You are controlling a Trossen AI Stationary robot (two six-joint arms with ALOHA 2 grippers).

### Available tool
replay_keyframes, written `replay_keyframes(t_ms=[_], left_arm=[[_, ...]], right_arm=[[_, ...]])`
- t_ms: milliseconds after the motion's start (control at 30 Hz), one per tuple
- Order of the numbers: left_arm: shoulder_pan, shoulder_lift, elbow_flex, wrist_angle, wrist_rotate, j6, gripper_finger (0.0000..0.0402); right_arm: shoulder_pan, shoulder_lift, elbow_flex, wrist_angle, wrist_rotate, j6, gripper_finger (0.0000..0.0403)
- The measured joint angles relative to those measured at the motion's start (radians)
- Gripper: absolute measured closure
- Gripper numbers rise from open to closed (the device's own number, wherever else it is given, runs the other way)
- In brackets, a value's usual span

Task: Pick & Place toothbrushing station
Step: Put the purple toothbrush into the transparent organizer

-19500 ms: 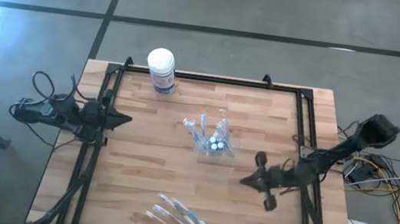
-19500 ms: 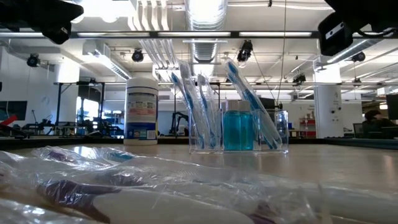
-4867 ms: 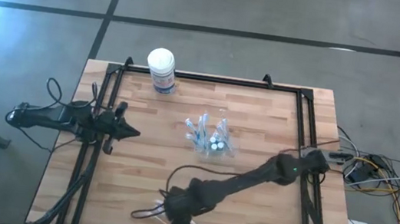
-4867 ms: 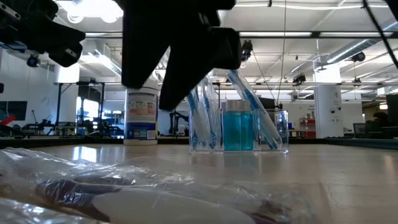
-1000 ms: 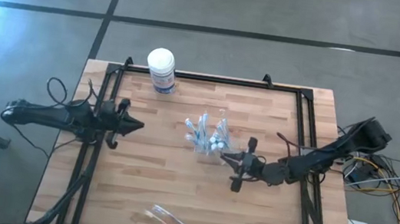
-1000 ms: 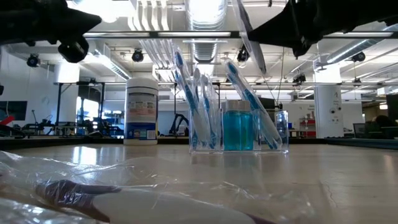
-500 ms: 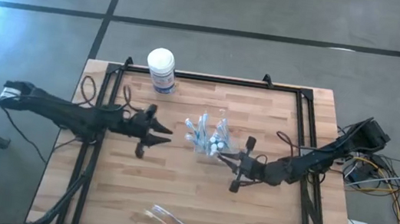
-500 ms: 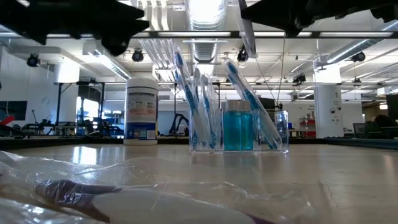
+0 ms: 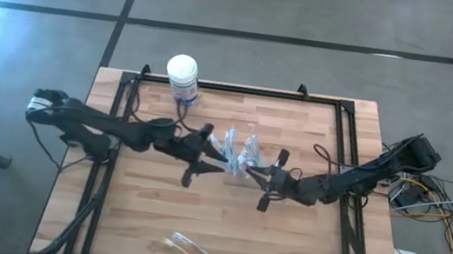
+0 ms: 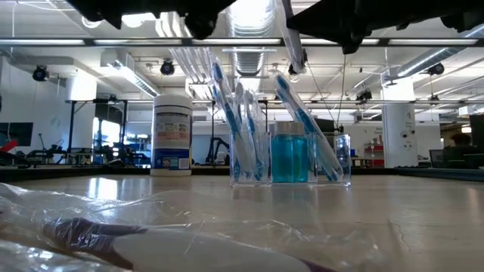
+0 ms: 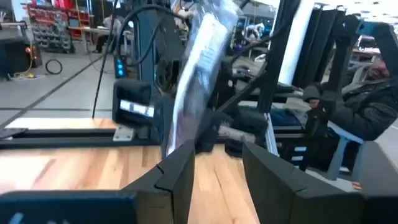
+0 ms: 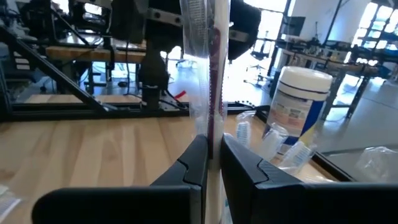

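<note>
The toothbrushing station [image 9: 237,149], a clear holder with blue-and-white brushes and a blue cup [image 10: 290,157], stands on its base in the middle of the table. My right gripper [image 9: 249,173] comes in level from the right, just near of the station, shut on a toothbrush in a clear wrapper [image 12: 208,74]. My left gripper [image 9: 218,166] reaches in from the left and stands open [image 11: 214,168], facing that wrapped toothbrush [image 11: 200,74] with nothing between its fingers. My right gripper pinches the wrapped toothbrush between its two fingers, across the pack's lower stretch [image 12: 210,134]. The fingers lie level, coming from the table's right. The pack stands nearly upright and clear of the table; its lower end [image 10: 301,60] hangs above the station's brushes.
A white tub with a blue label [image 9: 182,78] stands at the far left. More wrapped toothbrushes [image 9: 191,248] lie near the table's front edge, their crinkled plastic [image 10: 151,230] filling the low view's foreground. A black frame [image 9: 344,134] borders the table.
My left gripper has swung from the table's left edge toward the middle, up to the station and the wrapped toothbrush, and has opened on the way. The right gripper has picked up the wrapped toothbrush from the table's front and brought it to the station, still shut on it.
</note>
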State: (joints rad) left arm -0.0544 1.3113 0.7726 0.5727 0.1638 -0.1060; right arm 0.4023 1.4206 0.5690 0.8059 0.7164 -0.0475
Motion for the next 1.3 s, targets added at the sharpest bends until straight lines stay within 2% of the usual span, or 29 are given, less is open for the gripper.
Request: replay_keyframes(t_ms=[267,700,967,1300], left_arm=[[0.0,0.151,0.115,0.003,0.014,-0.005,0.0261],[-0.001,0.258,0.204,0.012,0.03,0.001,0.0261],[-0.002,0.243,0.204,-0.004,0.004,0.004,0.0261],[-0.012,0.172,0.202,-0.16,0.006,0.045,0.0261]], right_arm=[[0.001,0.002,0.0,0.015,-0.018,0.017,0.0376],[0.001,0.004,-0.001,0.013,-0.017,0.022,0.0375],[0.01,0.004,-0.001,0.017,-0.006,0.01,0.0374],[0.019,0.004,-0.001,0.032,-0.011,-0.018,0.0374]])
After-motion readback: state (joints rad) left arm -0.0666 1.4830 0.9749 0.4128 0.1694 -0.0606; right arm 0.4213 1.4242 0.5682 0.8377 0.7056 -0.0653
